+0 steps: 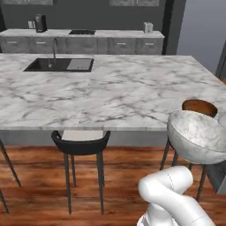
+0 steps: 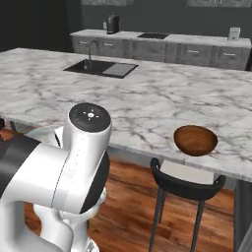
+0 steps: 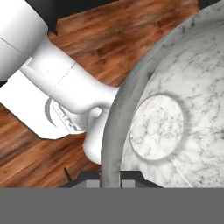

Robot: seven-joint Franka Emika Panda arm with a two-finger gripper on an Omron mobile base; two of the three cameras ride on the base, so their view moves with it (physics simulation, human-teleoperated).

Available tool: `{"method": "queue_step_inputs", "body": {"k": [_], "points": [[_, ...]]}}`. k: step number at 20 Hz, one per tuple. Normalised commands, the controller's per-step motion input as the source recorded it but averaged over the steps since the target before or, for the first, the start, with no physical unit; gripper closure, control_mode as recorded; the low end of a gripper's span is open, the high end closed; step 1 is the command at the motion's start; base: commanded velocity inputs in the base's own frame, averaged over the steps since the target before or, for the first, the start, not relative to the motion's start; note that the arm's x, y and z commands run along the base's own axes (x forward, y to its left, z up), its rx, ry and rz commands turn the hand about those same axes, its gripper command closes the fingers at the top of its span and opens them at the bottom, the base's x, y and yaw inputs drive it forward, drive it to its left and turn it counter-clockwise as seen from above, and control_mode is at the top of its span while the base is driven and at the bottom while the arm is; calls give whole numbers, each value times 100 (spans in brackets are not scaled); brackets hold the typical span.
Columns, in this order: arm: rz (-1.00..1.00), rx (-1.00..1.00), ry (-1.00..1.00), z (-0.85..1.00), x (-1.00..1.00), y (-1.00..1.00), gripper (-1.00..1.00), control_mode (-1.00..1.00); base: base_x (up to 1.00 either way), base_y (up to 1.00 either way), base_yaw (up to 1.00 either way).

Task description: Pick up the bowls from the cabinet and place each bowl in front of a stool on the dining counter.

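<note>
Fingers (image 3: 92,180) are clamped tight on the rim of the marbled stone bowl (image 3: 175,118), one dark tip either side of its grey wall at the bottom of the hand view, so the gripper (image 3: 110,180) has a firm hold of it and the bowl's pale round floor faces the hand camera. Biggest of all is the dining counter (image 1: 110,88), a broad white marble-veined top that spans both base views, with a black sink (image 1: 59,65) and a thin tap (image 1: 54,46) set into its far left part. Behind it runs a narrower marble counter over grey drawers (image 1: 81,43), carrying a dark kettle (image 1: 40,23) on the left and a small pale appliance (image 1: 148,28) toward the right. Below the near edge of the dining counter lies a wooden floor (image 1: 39,176). A stool (image 1: 81,143) with a pale seat and a black curved frame stands tucked at that edge, left of the arm in the left base view. The held stone bowl hangs in the air off the counter's near right edge in that view, above the floor and tilted. The reddish-brown wooden bowl (image 2: 195,140) sits upright on the dining counter near its front edge, directly above another stool (image 2: 187,179) in the right base view
</note>
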Motion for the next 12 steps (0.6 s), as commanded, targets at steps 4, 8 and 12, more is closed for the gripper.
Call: {"method": "queue_step_inputs", "body": {"k": [4, 8, 12], "points": [[0, 0, 0, 0, 0, 0, 100, 100, 0, 56, -66], [0, 0, 0, 0, 0, 0, 100, 100, 9, 98, -33], [0, 0, 0, 0, 0, 0, 100, 100, 8, 80, -16]]}}
